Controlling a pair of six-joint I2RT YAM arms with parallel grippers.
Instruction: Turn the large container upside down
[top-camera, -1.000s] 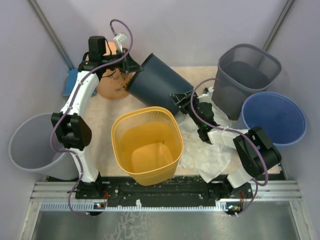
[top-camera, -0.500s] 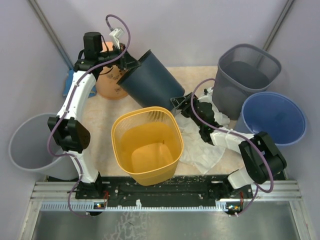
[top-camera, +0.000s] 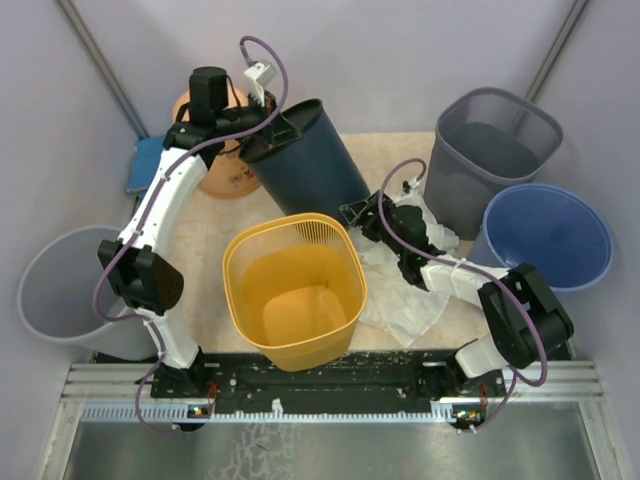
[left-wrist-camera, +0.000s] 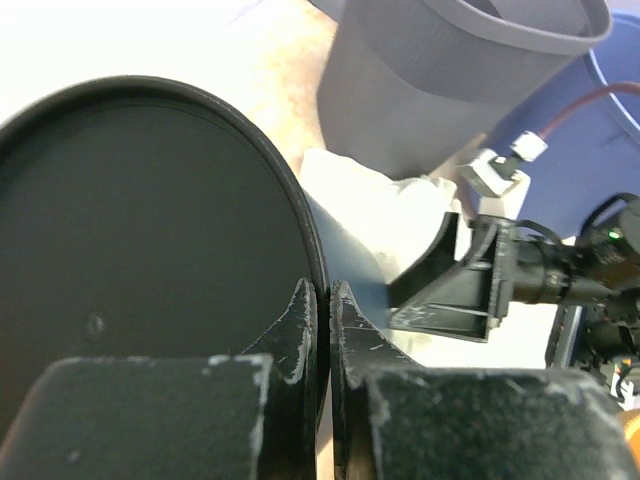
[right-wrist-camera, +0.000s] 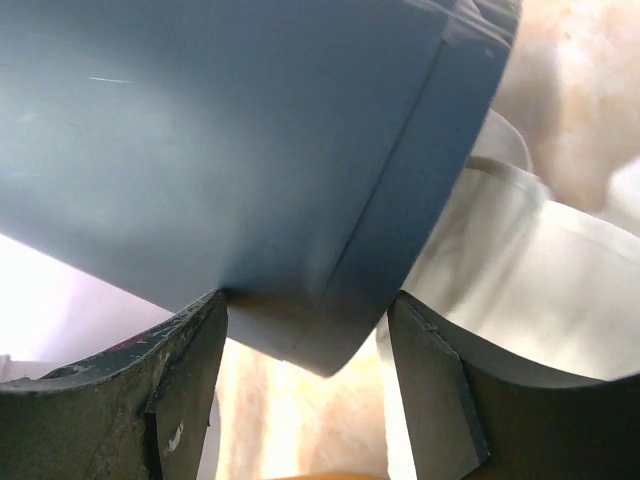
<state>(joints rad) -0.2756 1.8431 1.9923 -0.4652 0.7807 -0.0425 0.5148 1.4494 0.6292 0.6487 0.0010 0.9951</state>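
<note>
Overhead, the large container (top-camera: 305, 170) — the dark blue one — leans tilted at the back of the table (top-camera: 385, 150). Its mouth is raised toward the left and its base is low toward the right, just behind the yellow basket (top-camera: 235, 270). The left gripper (top-camera: 262, 128) pinches its rim. The right gripper (top-camera: 362, 213) sits at its base, above a crumpled white sheet (top-camera: 410, 300).

From the left wrist, the jaws are clamped on the thin rim, one finger inside the dark mouth and one outside.

From the right wrist, the fingers stand apart with the lower corner of the base dipping between them. They straddle it rather than squeeze it, and I cannot tell whether either pad touches.

The rim pinch looks like the only firm hold. As the bin turns over, its weight could twist the rim out of the jaws and drop it onto the basket. The slick base could also skid off the open right fingers — or swing into the grey mesh bin (top-camera: 450, 190) nearby.
</note>
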